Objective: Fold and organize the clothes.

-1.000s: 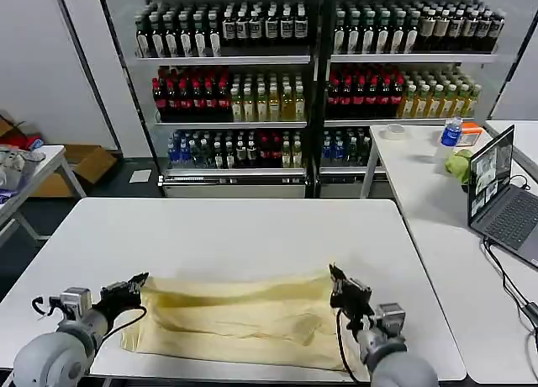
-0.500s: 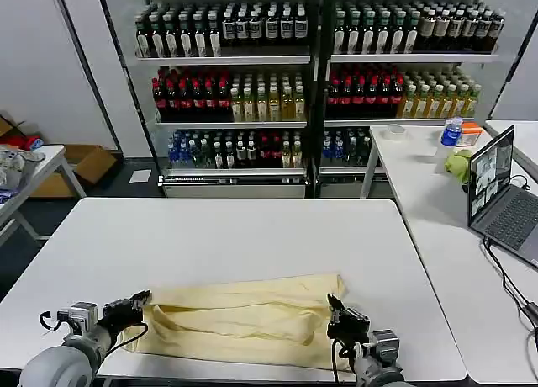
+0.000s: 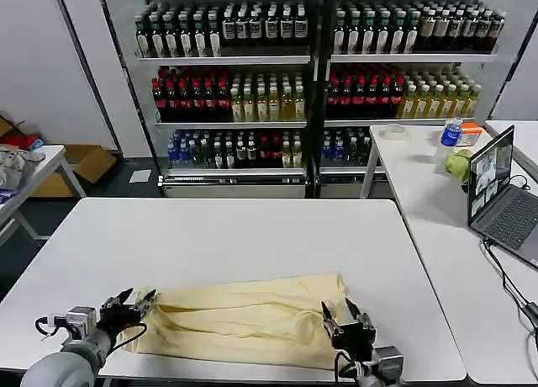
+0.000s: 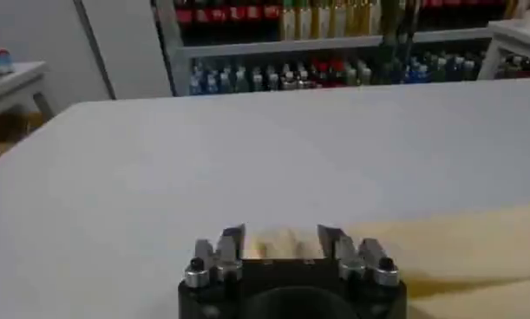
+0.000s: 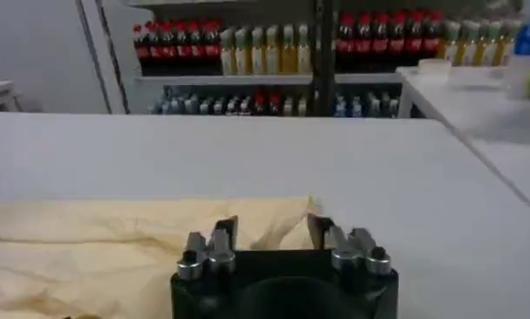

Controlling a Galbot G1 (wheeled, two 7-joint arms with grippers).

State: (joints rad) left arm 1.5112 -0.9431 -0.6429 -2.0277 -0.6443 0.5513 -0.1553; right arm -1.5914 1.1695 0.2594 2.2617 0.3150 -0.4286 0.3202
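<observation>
The clothes are one cream T-shirt (image 3: 244,320), lying as a long flat band across the white table (image 3: 252,227) near its front edge. My left gripper (image 3: 134,305) stands open at the band's left end. In the left wrist view its fingers (image 4: 232,241) straddle the cloth edge (image 4: 282,244) without pinching it. At the band's right end my right gripper (image 3: 345,318) is open too. In the right wrist view the T-shirt (image 5: 100,243) spreads just beyond that gripper's (image 5: 271,230) spread fingertips.
Shelves of bottles (image 3: 311,76) stand behind the table. A second table on the right carries a laptop (image 3: 504,198), a green cloth (image 3: 459,164) and a blue-capped bottle (image 3: 451,133). Another small table (image 3: 25,172) stands at the far left.
Both grippers drew the T-shirt's ends toward the front edge and lowered them onto the table. They have since opened and let the cloth go.
</observation>
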